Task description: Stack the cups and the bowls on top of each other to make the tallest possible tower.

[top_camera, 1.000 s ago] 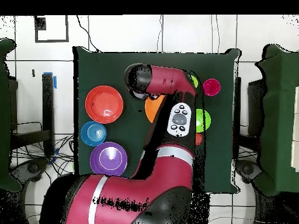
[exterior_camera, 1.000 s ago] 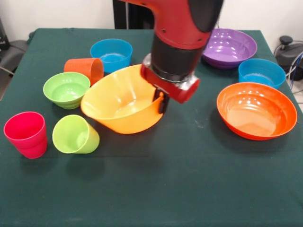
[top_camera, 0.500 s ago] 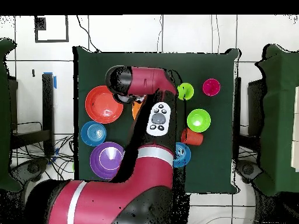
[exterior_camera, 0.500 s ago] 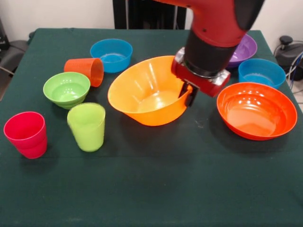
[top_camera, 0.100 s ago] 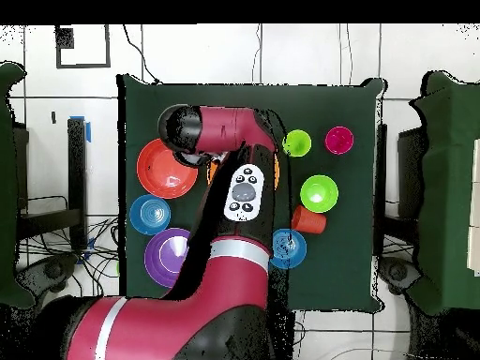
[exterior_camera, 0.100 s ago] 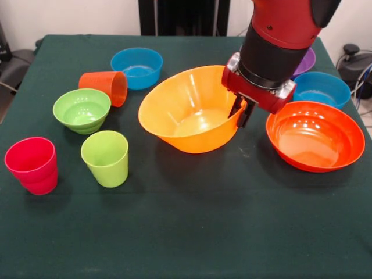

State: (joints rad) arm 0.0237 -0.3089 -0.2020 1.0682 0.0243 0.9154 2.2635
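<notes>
The gripper [exterior_camera, 0.100 s ago: 243,111] is pinched on the right rim of the yellow bowl [exterior_camera, 0.100 s ago: 189,110], which is held tilted above mid-table. The dark green cloth [exterior_camera, 0.100 s ago: 192,232] covers the table; beyond it are a pale wall [exterior_camera, 0.100 s ago: 70,14] and a tiled floor [top_camera, 0.100 s ago: 234,52] with cables [top_camera, 0.100 s ago: 75,248].

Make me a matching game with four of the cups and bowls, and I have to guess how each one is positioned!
Things:
1. orange cup
2. lime green cup
3. yellow-orange bowl
4. small green bowl

States:
A. tilted, rim pinched by the end effector
B. lying on its side
C. upright beside the pinkish red cup
D. upright between the two cups on the left

Pairs: 1-B, 2-C, 3-A, 4-D
</notes>
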